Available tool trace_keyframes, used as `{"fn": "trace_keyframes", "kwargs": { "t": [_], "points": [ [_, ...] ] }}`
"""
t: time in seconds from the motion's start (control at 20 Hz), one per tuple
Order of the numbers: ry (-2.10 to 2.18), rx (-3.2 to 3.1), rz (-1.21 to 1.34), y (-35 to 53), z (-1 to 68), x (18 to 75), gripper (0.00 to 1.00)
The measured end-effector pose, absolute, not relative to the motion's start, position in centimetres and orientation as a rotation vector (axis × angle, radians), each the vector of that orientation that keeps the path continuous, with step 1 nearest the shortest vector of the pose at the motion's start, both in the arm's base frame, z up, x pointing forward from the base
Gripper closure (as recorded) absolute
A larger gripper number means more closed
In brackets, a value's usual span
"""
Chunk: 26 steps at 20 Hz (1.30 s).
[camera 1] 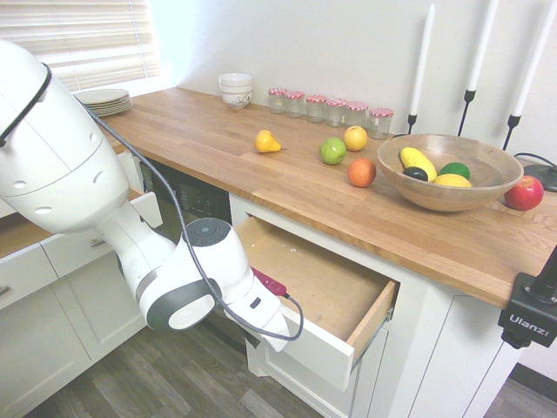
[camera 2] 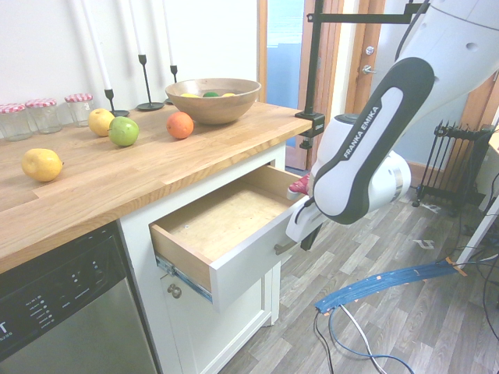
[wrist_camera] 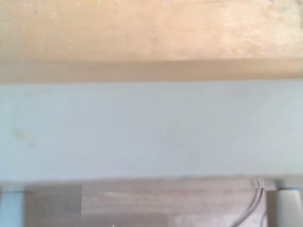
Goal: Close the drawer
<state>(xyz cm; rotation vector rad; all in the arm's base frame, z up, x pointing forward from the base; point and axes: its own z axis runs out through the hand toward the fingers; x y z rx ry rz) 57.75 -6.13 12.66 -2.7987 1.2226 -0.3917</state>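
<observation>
Drawer (camera 2: 234, 234) part open under the surface (camera 1: 287, 178).
Your hand (camera 2: 299, 227) sits against its white front to push; finger state I cannot tell.

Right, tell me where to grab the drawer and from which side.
Judging by its pose, take the drawer by the bar handle on its white front, coming from the room side. The front faces outward and the bar stands proud of it; the wood sides run back under the counter.
</observation>
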Motion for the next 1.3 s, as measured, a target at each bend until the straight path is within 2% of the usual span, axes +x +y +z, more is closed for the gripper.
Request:
{"fn": "trace_keyframes", "kwargs": {
  "t": [0.65,1.3],
  "points": [
    [1.205,-2.792,-0.53,-6.3,15.3,63.5,1.0],
    [1.215,-2.757,-0.554,-5.3,15.9,68.7,1.0]
  ]
}}
